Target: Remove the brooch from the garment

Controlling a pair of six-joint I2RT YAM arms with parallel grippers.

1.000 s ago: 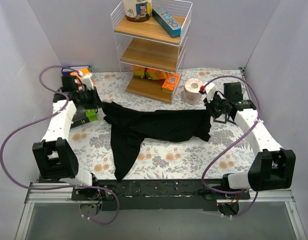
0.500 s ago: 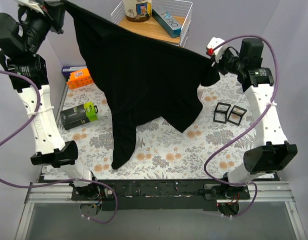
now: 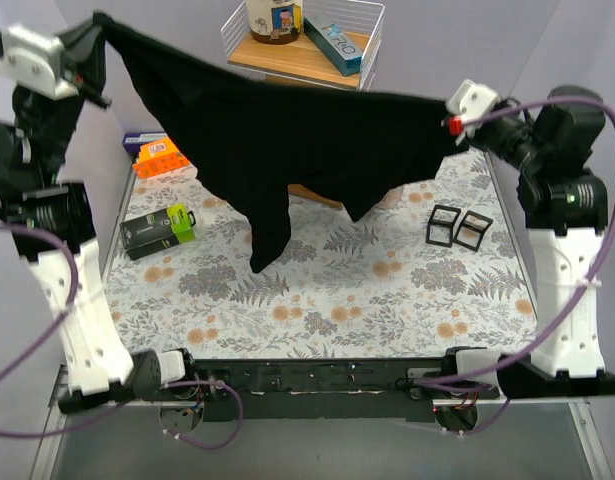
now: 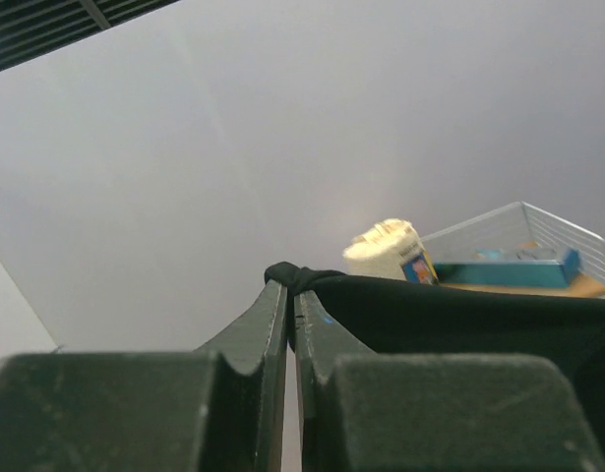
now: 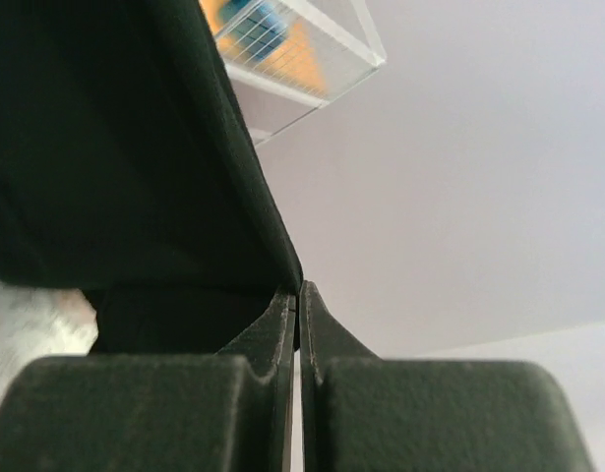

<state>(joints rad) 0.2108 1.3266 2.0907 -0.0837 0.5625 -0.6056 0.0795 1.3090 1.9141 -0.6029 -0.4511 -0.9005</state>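
Observation:
The garment (image 3: 277, 135), a black T-shirt, hangs stretched in the air between my two grippers, plain black side showing, no print in view. My left gripper (image 3: 99, 28) is shut on one corner at the upper left; the left wrist view shows the fabric (image 4: 450, 315) bunched at the fingertips. My right gripper (image 3: 447, 105) is shut on the other corner at the upper right; the cloth (image 5: 115, 167) fills the left of the right wrist view. A sleeve or corner dangles down to the middle (image 3: 270, 245). The brooch is hidden.
A wire-and-wood shelf (image 3: 305, 50) with a jar and a blue box stands at the back. An orange box (image 3: 159, 158) and a black-green box (image 3: 159, 228) lie at the left. Two small black frames (image 3: 459, 228) lie at the right on the flowered cloth (image 3: 327, 300).
Both arms have raised and spread the shirt from the table into the air. In the last half second the right gripper moved right and the cloth drew tauter and higher.

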